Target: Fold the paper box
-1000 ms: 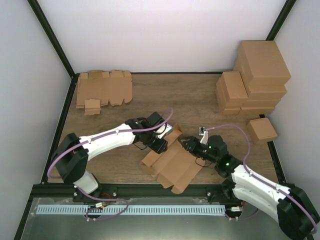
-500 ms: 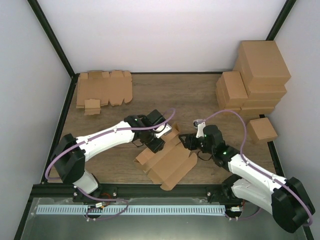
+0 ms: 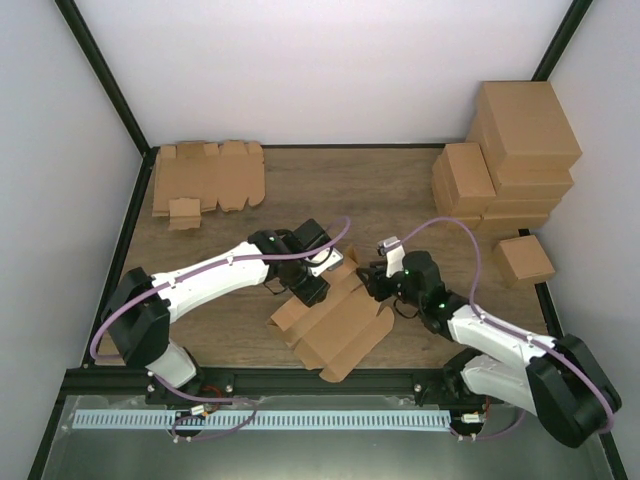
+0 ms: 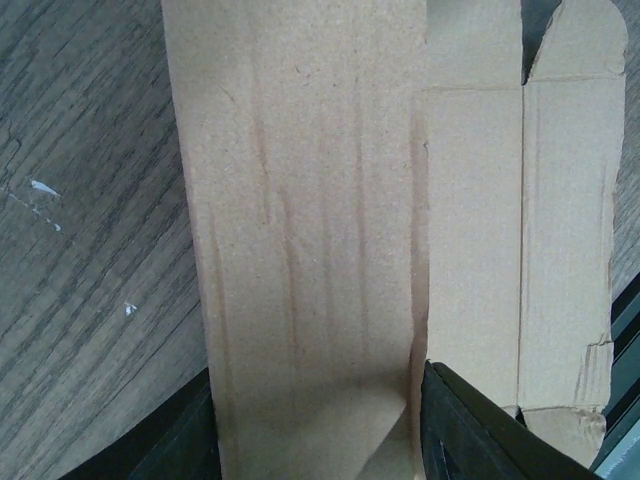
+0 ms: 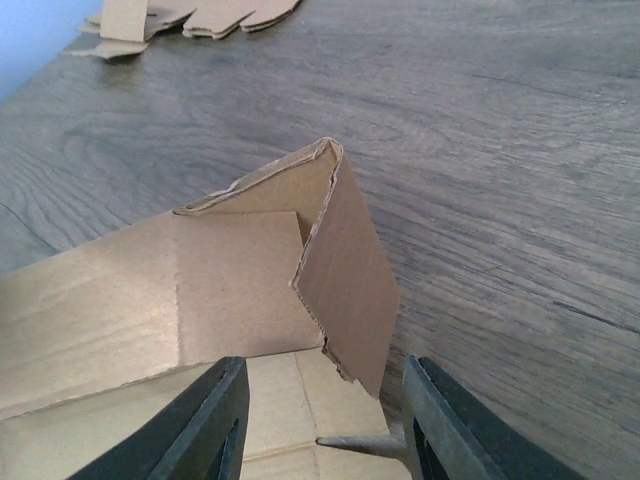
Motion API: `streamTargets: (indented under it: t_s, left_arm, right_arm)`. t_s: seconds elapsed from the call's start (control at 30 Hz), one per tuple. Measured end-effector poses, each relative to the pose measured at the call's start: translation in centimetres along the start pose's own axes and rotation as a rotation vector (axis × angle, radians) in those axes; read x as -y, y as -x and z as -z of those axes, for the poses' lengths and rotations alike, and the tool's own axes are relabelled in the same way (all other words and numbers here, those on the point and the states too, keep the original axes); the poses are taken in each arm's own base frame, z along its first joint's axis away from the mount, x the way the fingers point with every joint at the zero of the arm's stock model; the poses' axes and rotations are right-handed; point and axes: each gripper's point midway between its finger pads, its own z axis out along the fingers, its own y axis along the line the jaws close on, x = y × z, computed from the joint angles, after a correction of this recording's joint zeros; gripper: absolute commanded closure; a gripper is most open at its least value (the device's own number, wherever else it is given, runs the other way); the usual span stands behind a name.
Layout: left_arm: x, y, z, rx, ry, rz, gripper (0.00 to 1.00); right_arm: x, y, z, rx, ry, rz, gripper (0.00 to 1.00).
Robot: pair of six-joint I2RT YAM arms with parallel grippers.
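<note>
The paper box point(image 3: 338, 322) lies partly folded on the wooden table in front of the arms, with some panels raised. My left gripper point(image 3: 310, 287) is at its upper left end. In the left wrist view a long brown panel point(image 4: 310, 200) fills the gap between my wide-apart fingers point(image 4: 460, 425), so the left gripper point(image 4: 315, 435) is open. My right gripper point(image 3: 371, 280) is at the box's upper right corner. In the right wrist view it point(image 5: 325, 430) is open, and a raised corner flap point(image 5: 350, 270) of the box point(image 5: 230, 275) stands just ahead, between the fingers.
A stack of flat cardboard blanks point(image 3: 205, 180) lies at the back left, also seen in the right wrist view point(image 5: 190, 15). Several folded brown boxes point(image 3: 510, 150) are piled at the back right, and one small box point(image 3: 525, 260) sits apart. Black frame rails edge the table.
My right gripper has moved slightly toward the back, to the box's corner flap. The box has slid a little left and turned. My left gripper has shifted slightly with it.
</note>
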Motion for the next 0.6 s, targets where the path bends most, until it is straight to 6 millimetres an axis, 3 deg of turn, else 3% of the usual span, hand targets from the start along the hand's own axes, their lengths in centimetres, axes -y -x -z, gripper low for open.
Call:
streamTargets:
  t_s: [0.13,0.37,0.43,0.53,0.6]
  left_arm:
    - [0.0,0.0,0.0,0.001,-0.002,0.001,0.49]
    - [0.4,0.2,0.0,0.009,-0.02,0.008,0.49]
    - [0.4,0.2,-0.1,0.009,-0.024,0.011,0.49]
    - [0.4,0.0,-0.2,0.006,-0.027,0.02,0.49]
    - [0.4,0.0,-0.2,0.008,-0.026,0.027,0.49]
  right_arm:
    - [0.3,-0.2,-0.8,-0.025,-0.01,0.015,0.64]
    - [0.3,1.4,-1.4,-0.001,-0.023,0.022,0.68]
    - [0.3,1.5,-1.5,0.0,-0.026,0.026,0.73]
    - [0.4,1.8,-2.1,-0.006,-0.041,0.038,0.9]
    - [0.5,2.0,-2.6,-0.013,-0.056,0.047,0.92]
